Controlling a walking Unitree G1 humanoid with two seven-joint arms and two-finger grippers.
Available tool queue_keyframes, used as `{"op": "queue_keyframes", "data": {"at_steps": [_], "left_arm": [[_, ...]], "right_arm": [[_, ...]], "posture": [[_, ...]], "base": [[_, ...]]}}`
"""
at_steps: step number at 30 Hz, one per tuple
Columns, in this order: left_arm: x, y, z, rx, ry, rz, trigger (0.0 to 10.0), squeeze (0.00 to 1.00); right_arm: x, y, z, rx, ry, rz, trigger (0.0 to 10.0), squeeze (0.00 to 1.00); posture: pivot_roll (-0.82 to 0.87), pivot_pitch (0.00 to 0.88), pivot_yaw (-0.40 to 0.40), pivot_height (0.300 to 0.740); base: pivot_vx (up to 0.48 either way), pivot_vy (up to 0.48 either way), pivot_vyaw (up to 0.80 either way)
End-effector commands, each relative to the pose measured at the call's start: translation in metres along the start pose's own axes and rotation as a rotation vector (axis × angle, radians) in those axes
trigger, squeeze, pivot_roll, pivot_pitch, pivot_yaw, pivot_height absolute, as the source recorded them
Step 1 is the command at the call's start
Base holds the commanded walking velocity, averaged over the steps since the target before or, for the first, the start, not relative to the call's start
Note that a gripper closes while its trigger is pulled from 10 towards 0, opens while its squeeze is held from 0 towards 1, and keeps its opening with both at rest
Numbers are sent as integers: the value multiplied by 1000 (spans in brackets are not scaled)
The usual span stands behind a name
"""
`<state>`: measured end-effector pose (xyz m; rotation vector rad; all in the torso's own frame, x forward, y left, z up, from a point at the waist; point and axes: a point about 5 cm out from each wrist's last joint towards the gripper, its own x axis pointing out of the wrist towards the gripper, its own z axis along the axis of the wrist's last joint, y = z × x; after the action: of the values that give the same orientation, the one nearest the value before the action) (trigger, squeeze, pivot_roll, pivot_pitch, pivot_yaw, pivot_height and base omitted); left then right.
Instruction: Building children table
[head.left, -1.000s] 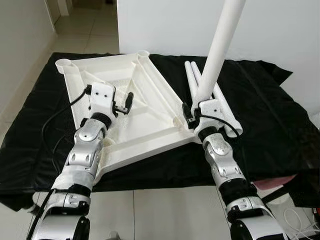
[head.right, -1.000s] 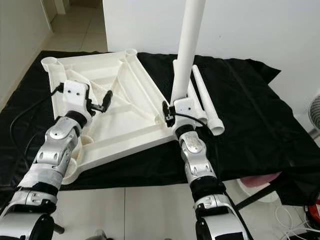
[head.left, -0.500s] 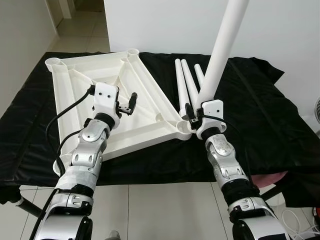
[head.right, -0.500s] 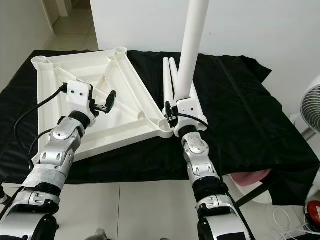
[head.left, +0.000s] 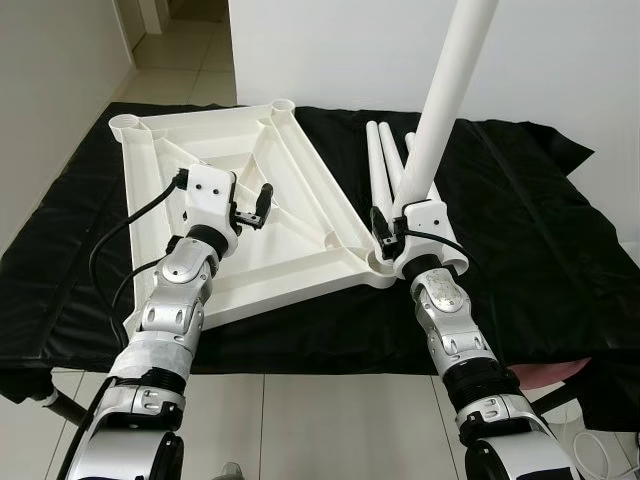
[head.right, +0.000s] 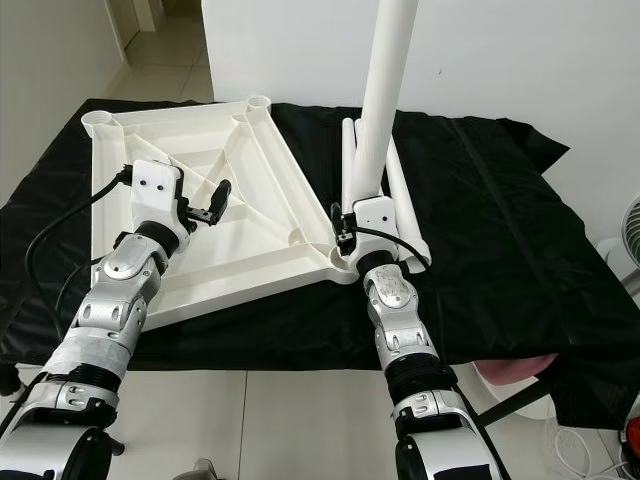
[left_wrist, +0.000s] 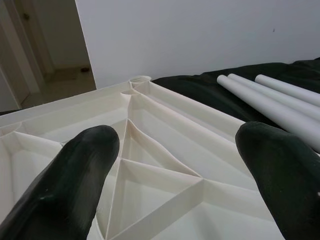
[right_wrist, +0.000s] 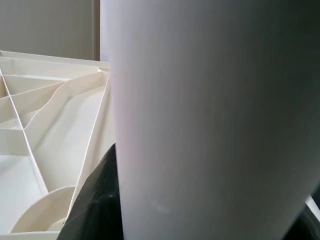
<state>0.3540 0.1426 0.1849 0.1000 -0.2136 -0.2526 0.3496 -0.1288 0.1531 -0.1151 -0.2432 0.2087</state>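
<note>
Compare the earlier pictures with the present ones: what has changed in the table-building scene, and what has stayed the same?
Little changed beyond the camera shifting. The right claw stays shut on the upright white leg, whose foot now stands nearer the socket at the near corner of the upturned tabletop. The left claw still hovers open over the tabletop's ribs. The spare legs remain on the black cloth.
</note>
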Motion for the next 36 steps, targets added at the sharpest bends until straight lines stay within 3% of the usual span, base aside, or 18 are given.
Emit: {"op": "queue_keyframes", "data": {"at_steps": [1,11,36], "left_arm": [[2,-1,1,4,-2,-1,10000,0],[2,-4,0,4,4,-4,10000,0],[3,0,-3,-47,13,42,10000,0]], "right_arm": [[3,-2,6,-7,-25,-5,10000,0],[3,-1,6,-8,-25,-1,10000,0],[3,1,6,-13,-31,13,10000,0]], "posture": [[26,0,-38,740],[23,0,-40,740],[21,0,-44,740]], "base": [[0,-307,0],[0,-343,0],[0,0,0]]}}
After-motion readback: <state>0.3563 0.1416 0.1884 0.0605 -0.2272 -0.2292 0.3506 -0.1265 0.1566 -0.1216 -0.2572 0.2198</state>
